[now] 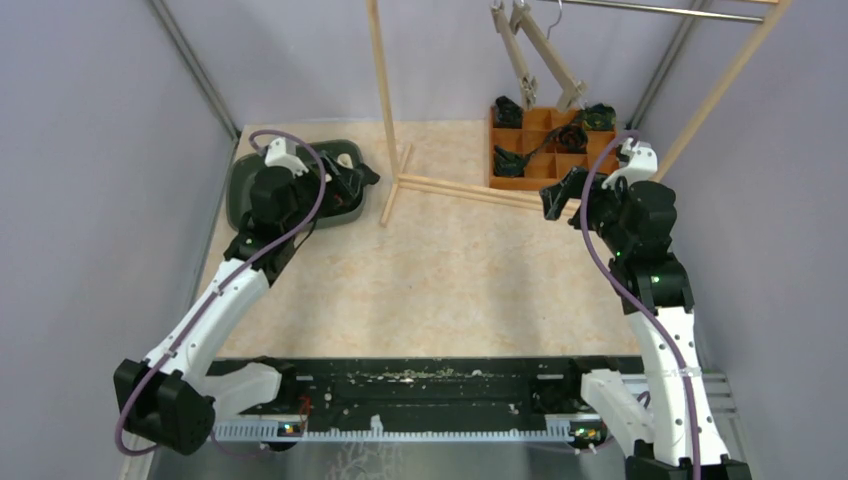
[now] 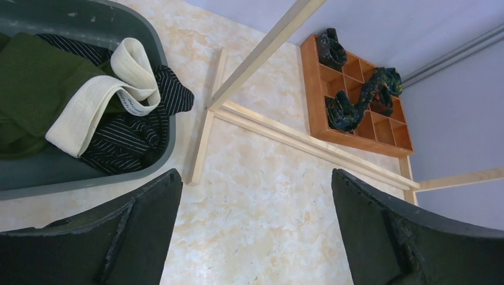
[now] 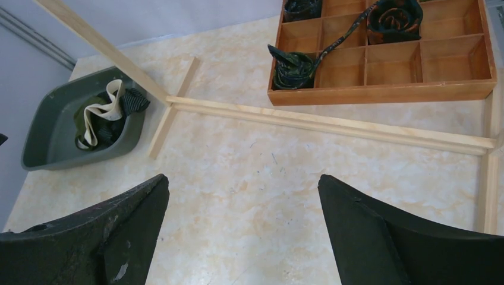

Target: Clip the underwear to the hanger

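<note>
The underwear (image 2: 122,133), dark pinstriped with a cream waistband, lies bunched on a green garment in a grey basin (image 2: 156,35) at the table's back left; it also shows in the right wrist view as underwear (image 3: 101,116). My left gripper (image 1: 350,182) hovers open over the basin's right edge; its jaws (image 2: 255,178) hold nothing. A wooden hanger (image 1: 535,50) hangs tilted from the metal rail at the back right. My right gripper (image 1: 553,200) is open and empty above the rack's base bar, its jaws (image 3: 243,181) over bare table.
A wooden clothes rack (image 1: 383,90) stands across the back, its base bars (image 1: 465,190) lying on the table. A wooden compartment tray (image 1: 555,165) holding dark rolled items sits behind the bars at the right. Grey walls close in both sides.
</note>
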Tool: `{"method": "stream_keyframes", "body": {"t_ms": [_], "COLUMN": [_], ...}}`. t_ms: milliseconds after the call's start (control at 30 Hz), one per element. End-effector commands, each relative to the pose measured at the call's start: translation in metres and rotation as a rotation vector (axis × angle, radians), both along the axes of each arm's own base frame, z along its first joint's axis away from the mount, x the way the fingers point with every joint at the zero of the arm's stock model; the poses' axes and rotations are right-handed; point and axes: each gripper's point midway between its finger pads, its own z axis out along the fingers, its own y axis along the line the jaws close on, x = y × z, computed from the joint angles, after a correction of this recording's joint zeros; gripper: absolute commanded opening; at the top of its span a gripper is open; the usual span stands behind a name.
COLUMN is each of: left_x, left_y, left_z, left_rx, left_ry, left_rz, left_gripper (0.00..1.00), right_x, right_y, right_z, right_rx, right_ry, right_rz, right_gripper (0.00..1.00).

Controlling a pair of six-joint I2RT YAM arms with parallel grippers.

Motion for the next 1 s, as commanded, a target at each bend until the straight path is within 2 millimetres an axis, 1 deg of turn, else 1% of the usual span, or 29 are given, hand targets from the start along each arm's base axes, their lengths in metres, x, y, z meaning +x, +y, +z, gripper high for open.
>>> {"method": "stream_keyframes", "body": {"t_ms": [0, 133, 233, 333, 400, 467, 533, 600, 700, 800, 967], "left_x": [-0.006, -0.007, -0.007, -0.006, -0.003, 0.0, 0.003, 0.008, 0.022, 0.036, 0.06], "left_y": [0.009, 0.006, 0.007, 0.01, 0.018, 0.033, 0.05, 0.07, 0.091, 0.103, 0.107], "left_z": [0.011, 0.013, 0.009, 0.007, 0.001, -0.014, -0.034, -0.058, -0.087, -0.11, -0.135], "left_rx": [0.006, 0.009, 0.018, 0.034, 0.057, 0.092, 0.133, 0.174, 0.217, 0.25, 0.312], "left_ry": [-0.044, -0.057, -0.047, -0.044, -0.03, 0.014, 0.06, 0.114, 0.167, 0.221, 0.255], "left_rz": [0.03, 0.008, 0.012, 0.028, 0.069, 0.152, 0.245, 0.337, 0.413, 0.464, 0.484], "left_gripper": [0.99, 0.99, 0.99, 0.99, 0.99, 0.99, 0.99, 0.99, 0.98, 0.96, 0.94], "right_x": [0.001, 0.0, 0.0, 0.001, 0.002, 0.002, 0.002, 0.001, 0.002, 0.001, 0.0], "right_y": [0.001, 0.0, 0.0, 0.0, 0.0, 0.001, 0.003, 0.003, 0.004, 0.006, 0.004], "right_z": [0.01, 0.009, 0.009, 0.007, 0.005, 0.008, 0.009, 0.011, 0.009, 0.007, 0.009], "right_rx": [0.006, 0.003, 0.004, 0.001, 0.002, 0.004, 0.006, 0.007, 0.009, 0.01, 0.0], "right_ry": [-0.04, -0.039, -0.038, -0.033, -0.031, -0.035, -0.035, -0.041, -0.037, -0.032, -0.038], "right_rz": [-0.002, -0.006, -0.003, -0.005, -0.004, 0.001, 0.01, 0.011, 0.019, 0.027, 0.024], "right_gripper": [0.96, 0.96, 0.96, 0.96, 0.96, 0.96, 0.96, 0.96, 0.96, 0.96, 0.96]}}
